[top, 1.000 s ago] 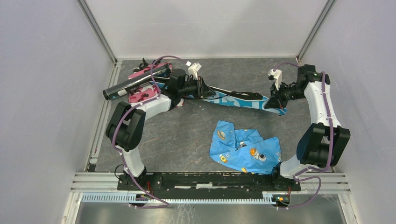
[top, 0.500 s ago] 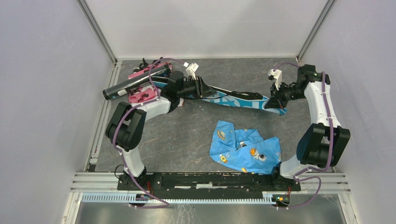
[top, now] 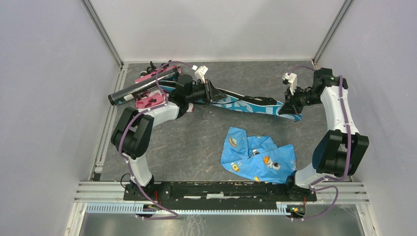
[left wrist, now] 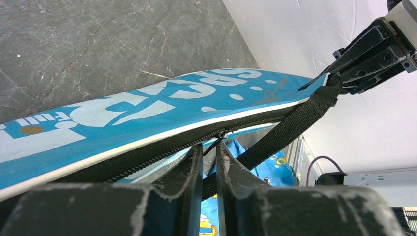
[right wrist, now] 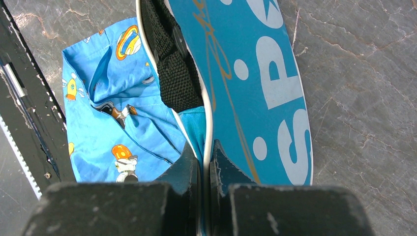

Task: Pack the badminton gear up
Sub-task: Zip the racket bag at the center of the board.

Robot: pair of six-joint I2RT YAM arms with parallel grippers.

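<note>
Grey marbled tabletop (top: 196, 142) sits between white walls (top: 221, 29), and across its far half you have the blue "SPORT" cover (top: 246, 104) stretched between your two arms, so take the cover as your reference.

Your right gripper (right wrist: 204, 147) is clamped on the cover's right end. In the right wrist view its fingers press together on the white piped edge, with the printed letters to one side and the black strap (right wrist: 174, 73) to the other.

Your left gripper (left wrist: 209, 146) is at the cover's zipped edge, toward its left end. The fingers stand close together with a narrow slit between them, and the zipper pull (left wrist: 215, 140) sits right at their tips. You cannot tell from these views whether the pull is actually pinched. The zip on the left gripper's side of the pull is open.

Off the cover's left end, the black tube (top: 142, 87) lies at a slant across the pink camouflage bag (top: 150, 98).

On the near side of the cover, below its right half and apart from it, the blue cartoon-print cloth (top: 258, 157) lies crumpled on the tabletop.
</note>
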